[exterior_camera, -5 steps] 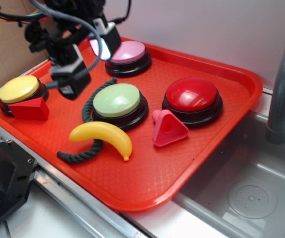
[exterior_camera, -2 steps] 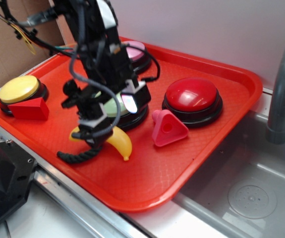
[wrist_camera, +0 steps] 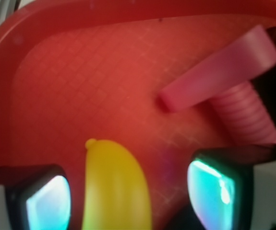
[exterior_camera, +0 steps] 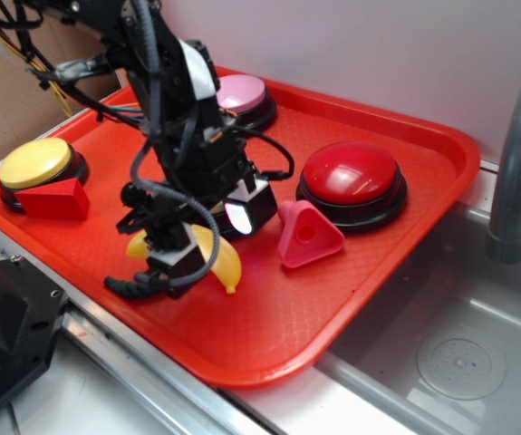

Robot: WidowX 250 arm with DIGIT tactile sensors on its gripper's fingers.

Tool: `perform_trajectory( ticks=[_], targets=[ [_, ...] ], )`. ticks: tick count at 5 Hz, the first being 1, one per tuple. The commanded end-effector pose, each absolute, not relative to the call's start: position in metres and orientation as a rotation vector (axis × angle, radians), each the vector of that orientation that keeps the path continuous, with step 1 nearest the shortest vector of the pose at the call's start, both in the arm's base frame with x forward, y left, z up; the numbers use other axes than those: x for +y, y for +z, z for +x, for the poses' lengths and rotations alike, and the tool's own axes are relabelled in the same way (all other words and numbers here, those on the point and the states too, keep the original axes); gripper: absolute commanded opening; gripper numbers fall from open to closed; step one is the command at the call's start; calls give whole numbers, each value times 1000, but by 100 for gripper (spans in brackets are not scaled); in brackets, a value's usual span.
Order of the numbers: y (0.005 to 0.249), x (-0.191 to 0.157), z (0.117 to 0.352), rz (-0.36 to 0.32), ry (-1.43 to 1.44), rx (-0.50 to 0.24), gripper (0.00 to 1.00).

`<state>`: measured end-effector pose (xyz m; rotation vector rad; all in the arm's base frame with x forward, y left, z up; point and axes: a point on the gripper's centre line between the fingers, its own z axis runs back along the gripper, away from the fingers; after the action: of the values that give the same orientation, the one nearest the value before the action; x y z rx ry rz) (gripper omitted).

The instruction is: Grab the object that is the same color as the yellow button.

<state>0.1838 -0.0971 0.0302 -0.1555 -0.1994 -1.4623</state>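
- We are hovering the gripper (wrist_camera: 128, 194), jaws apart, straddling the toy banana (wrist_camera: 114, 184) at lower centre of the tray (exterior_camera: 369, 299).
- We are judging: centre slightly, lower, then close across its glossy curve.

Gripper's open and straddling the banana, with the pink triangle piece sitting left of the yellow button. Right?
Not quite. The gripper is open around the banana, but the exterior view shows the pink triangle piece beside the red button, far right of the yellow button.
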Motion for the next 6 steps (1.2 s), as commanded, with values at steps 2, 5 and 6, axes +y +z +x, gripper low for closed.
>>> perform_trajectory(
  ticks=[2, 5, 6],
  targets=[
    [25, -104, 181, -133, -1554, -233, 0],
    [73, -96, 194, -127, -1374, -253, 0],
    [112, -79, 192, -114, -1122, -226, 0]
  ],
)
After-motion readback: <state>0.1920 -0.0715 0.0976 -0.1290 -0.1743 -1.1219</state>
